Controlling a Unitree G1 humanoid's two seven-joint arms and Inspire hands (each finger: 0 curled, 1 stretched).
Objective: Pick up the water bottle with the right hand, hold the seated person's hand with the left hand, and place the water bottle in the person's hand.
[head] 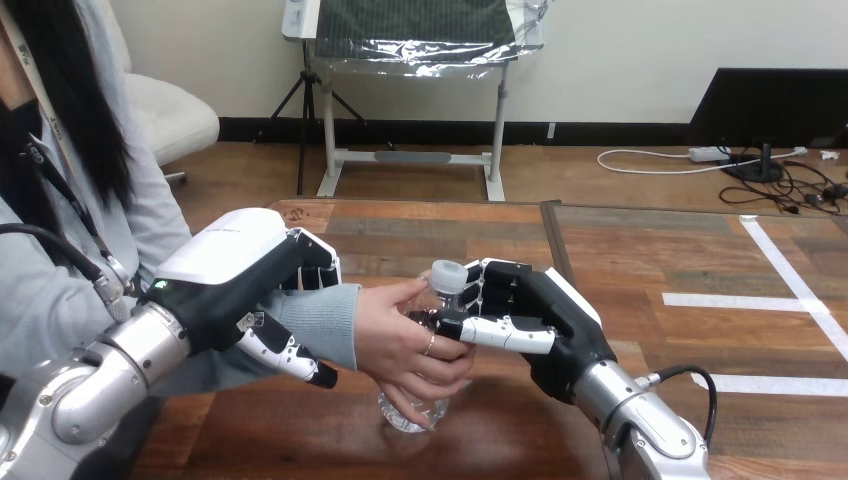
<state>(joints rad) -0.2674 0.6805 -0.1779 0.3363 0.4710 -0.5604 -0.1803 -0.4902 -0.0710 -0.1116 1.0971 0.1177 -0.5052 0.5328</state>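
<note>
Place: a robot test lab.
Evidence: white tape strips (720, 299) stuck near the right edge of the brown wooden table (450, 225).

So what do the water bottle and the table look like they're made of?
The water bottle looks like clear plastic with a glossy finish: its base is see-through and catches highlights, and its cap is pale and cloudy. The table looks like wood, or possibly a wood-look surface, laid in planks with visible grain and a low sheen.

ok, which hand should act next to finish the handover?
Right. The right hand is curled round the water bottle near its top, and the person's hand already wraps the bottle, so it likely just releases. The left hand is curled round the person's wrist.
</note>
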